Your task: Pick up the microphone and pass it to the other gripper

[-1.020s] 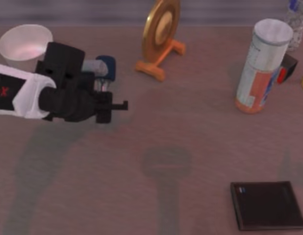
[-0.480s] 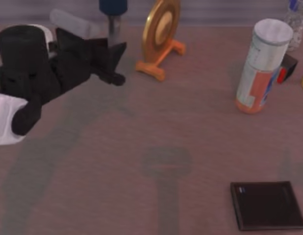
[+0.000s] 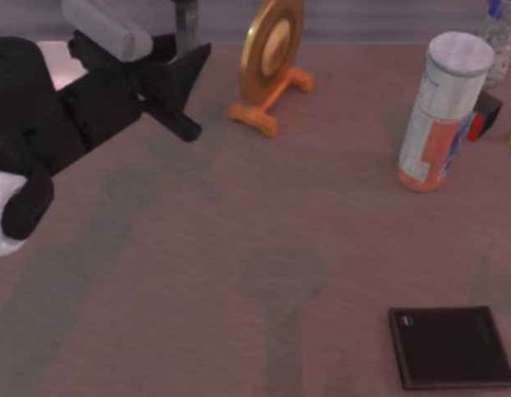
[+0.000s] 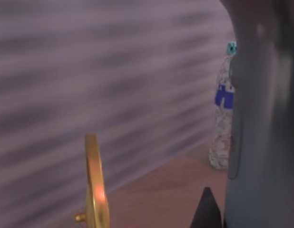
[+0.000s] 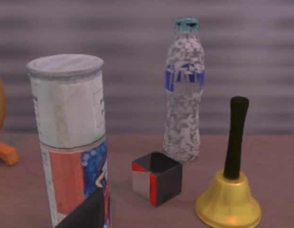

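Since the earlier frames the left arm has risen from the desk (image 3: 239, 215) and swung toward the far edge, carrying the slim grey-handled microphone (image 3: 186, 21) upward; its dark foam head has left the top view, so only a stretch of handle shows, just left of the gold disc on its orange stand (image 3: 272, 62). The left gripper (image 3: 177, 70) is closed on that handle; in the left wrist view the handle (image 4: 261, 123) fills the right side of the frame beside one black fingertip. The right gripper (image 5: 83, 213) does not appear in the top view; only a dark finger edge shows in its own wrist view, so its opening cannot be told.

Risks, as judged: the grip sits low on a long smooth handle, so the microphone may pivot or slip during transfer; a swing toward the disc could knock it over; the receiving arm must clear the tall white and orange canister (image 3: 441, 112) to the disc's right.

Containers: the white bowl (image 3: 61, 62), largely hidden behind the left arm, shows no contents; the canister is capped; a clear plastic bottle with a blue label (image 5: 184, 90) stands sealed; the small black and red cube (image 5: 156, 178) appears solid.
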{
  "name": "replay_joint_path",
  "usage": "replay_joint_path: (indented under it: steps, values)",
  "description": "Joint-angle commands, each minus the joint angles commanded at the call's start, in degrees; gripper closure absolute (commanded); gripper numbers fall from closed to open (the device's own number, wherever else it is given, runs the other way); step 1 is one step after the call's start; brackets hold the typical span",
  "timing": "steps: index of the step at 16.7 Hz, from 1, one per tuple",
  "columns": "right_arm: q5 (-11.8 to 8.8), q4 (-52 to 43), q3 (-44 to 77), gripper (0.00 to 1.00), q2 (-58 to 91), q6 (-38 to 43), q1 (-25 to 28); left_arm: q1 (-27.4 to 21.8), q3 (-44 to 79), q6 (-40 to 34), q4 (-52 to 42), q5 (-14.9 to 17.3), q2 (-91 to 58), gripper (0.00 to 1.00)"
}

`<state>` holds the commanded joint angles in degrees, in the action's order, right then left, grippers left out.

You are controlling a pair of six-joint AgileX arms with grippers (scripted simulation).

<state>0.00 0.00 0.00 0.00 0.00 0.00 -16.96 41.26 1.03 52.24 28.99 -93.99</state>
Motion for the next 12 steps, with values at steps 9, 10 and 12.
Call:
replay_joint_path:
  steps: [9,10,12]
  values:
    - [0.00,0.00,0.00,0.00,0.00,0.00,0.00,-13.30,1.29,0.08,-2.30,-14.28,2.56,1.00]
    - [0.00,0.00,0.00,0.00,0.00,0.00,0.00,-15.56,1.46,0.06,-2.67,-16.58,3.10,1.00]
    - [0.00,0.00,0.00,0.00,0.00,0.00,0.00,-18.63,1.77,0.04,-3.16,-19.63,4.05,1.00]
